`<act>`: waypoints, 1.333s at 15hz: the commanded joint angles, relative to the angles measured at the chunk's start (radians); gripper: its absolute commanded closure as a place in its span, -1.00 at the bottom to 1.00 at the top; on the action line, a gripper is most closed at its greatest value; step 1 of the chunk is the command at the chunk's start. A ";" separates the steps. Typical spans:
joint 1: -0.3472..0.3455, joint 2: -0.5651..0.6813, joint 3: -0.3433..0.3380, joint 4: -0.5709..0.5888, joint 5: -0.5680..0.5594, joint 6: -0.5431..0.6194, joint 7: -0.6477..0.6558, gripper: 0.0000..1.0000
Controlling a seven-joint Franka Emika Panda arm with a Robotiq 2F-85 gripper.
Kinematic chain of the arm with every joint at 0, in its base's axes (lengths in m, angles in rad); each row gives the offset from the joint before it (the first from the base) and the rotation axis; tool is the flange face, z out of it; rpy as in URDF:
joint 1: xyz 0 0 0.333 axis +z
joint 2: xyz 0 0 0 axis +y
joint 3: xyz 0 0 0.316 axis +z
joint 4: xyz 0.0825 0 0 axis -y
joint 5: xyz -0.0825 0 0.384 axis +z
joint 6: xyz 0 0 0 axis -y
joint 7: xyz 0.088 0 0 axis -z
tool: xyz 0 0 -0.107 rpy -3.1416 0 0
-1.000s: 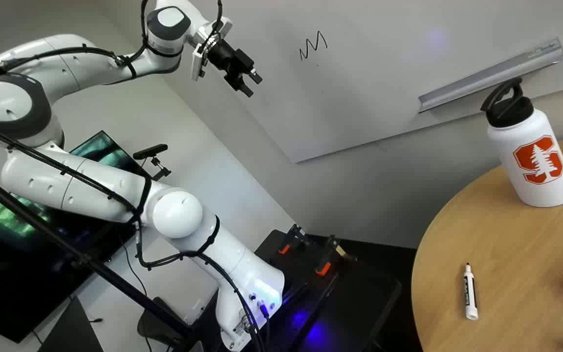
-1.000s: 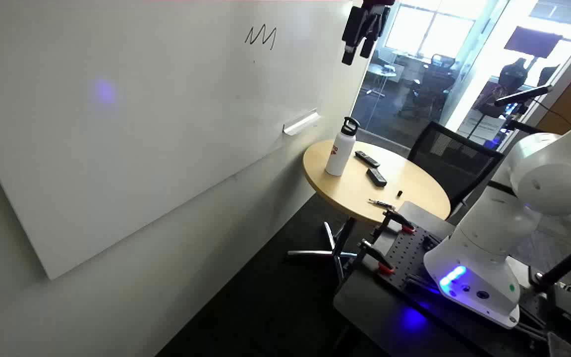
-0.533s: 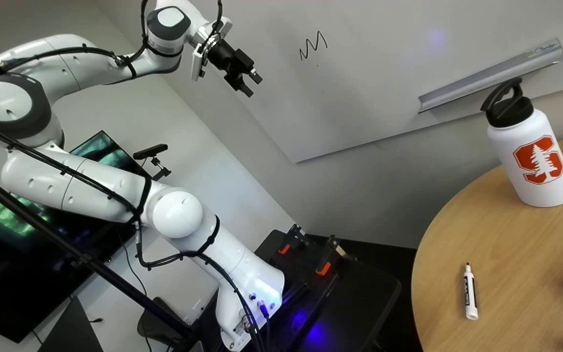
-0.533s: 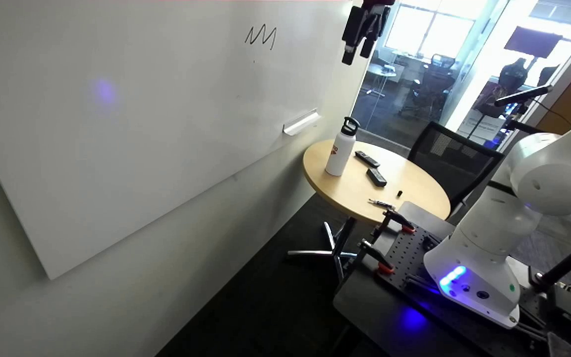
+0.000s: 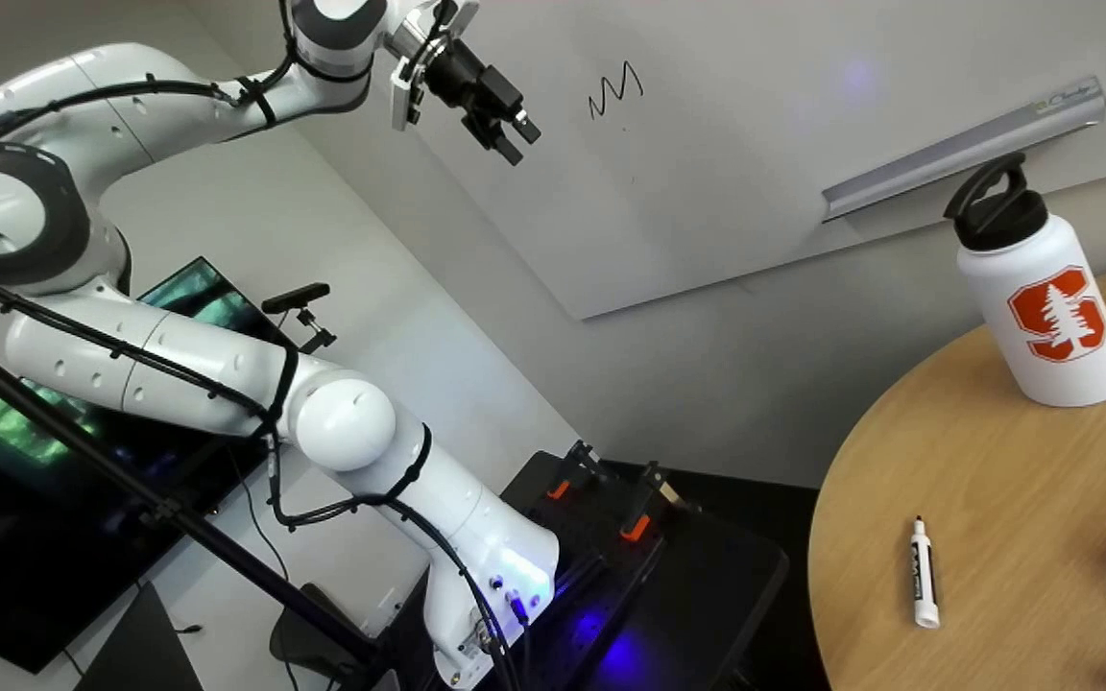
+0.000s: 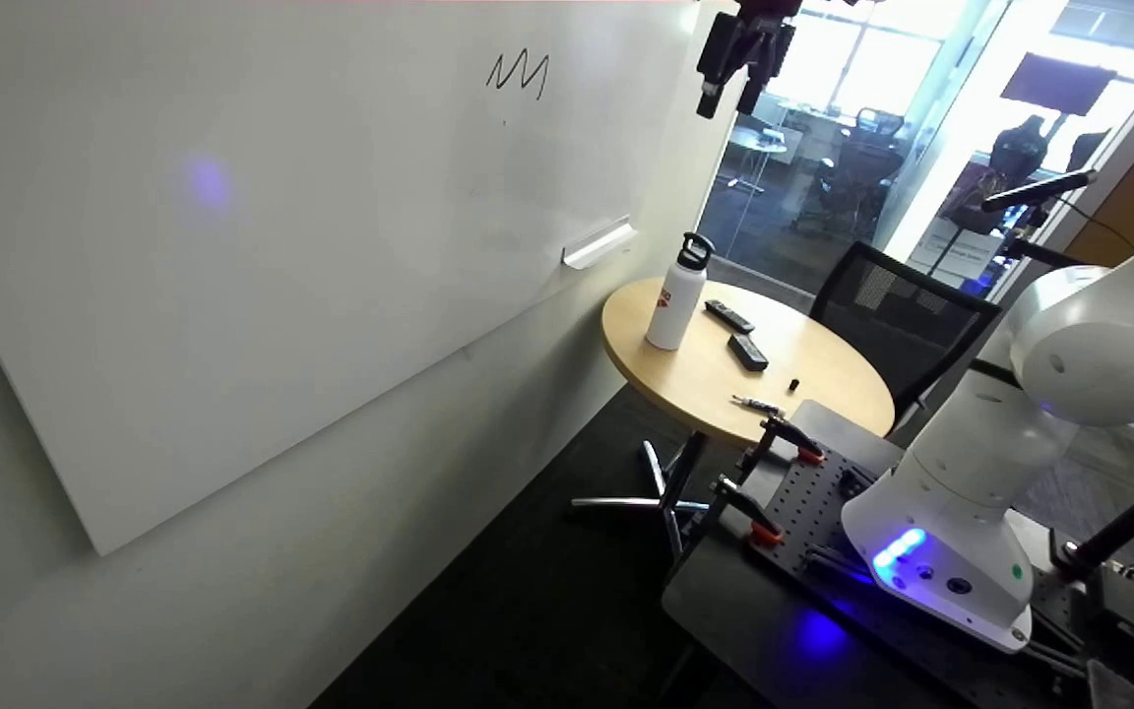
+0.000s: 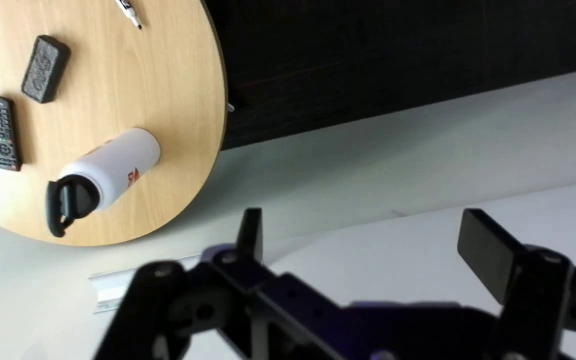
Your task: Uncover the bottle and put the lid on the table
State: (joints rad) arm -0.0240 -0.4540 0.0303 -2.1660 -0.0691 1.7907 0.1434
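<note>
The white bottle (image 5: 1064, 317) with an orange-red logo stands upright on the round wooden table (image 5: 956, 461). The bottle (image 6: 675, 307) and table (image 6: 828, 359) also show in an exterior view. The black lid (image 5: 999, 216) with its loop handle sits on the bottle's top. In the wrist view the bottle (image 7: 123, 157), lid (image 7: 82, 196) and table (image 7: 183, 80) lie at the left. My gripper (image 5: 520, 142) is open and empty, high in the air in front of the whiteboard, well apart from the bottle. Its fingers (image 7: 363, 225) are wide apart in the wrist view.
A white marker (image 5: 924, 576), a dark eraser (image 7: 43, 70), a remote (image 7: 3, 132) and a small black cap (image 6: 793, 385) lie on the table. The whiteboard (image 6: 331, 197) with its ledge (image 5: 971, 149) is behind the bottle. A chair (image 6: 907, 320) stands beside the table.
My gripper has moved a little to the right in both exterior views during the last half second. The bottle, lid and table items have not moved.
</note>
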 commanded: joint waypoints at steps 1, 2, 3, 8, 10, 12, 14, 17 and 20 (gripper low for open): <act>-0.069 0.007 -0.081 -0.040 -0.038 0.096 -0.016 -1.00; -0.091 0.017 -0.107 -0.054 -0.052 0.133 -0.018 -1.00; -0.109 0.026 -0.128 -0.065 -0.063 0.161 -0.019 -1.00; -0.212 0.121 -0.232 -0.118 -0.117 0.344 -0.014 -1.00; -0.243 0.172 -0.266 -0.113 -0.118 0.383 -0.010 -1.00; -0.238 0.154 -0.261 -0.121 -0.097 0.361 -0.019 -1.00; -0.242 0.177 -0.275 -0.120 -0.091 0.366 -0.027 -1.00; -0.242 0.180 -0.277 -0.117 -0.090 0.367 -0.027 -1.00; -0.246 0.230 -0.286 -0.083 -0.106 0.397 -0.056 -1.00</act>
State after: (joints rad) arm -0.2549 -0.2746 -0.2512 -2.2853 -0.1641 2.1593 0.1196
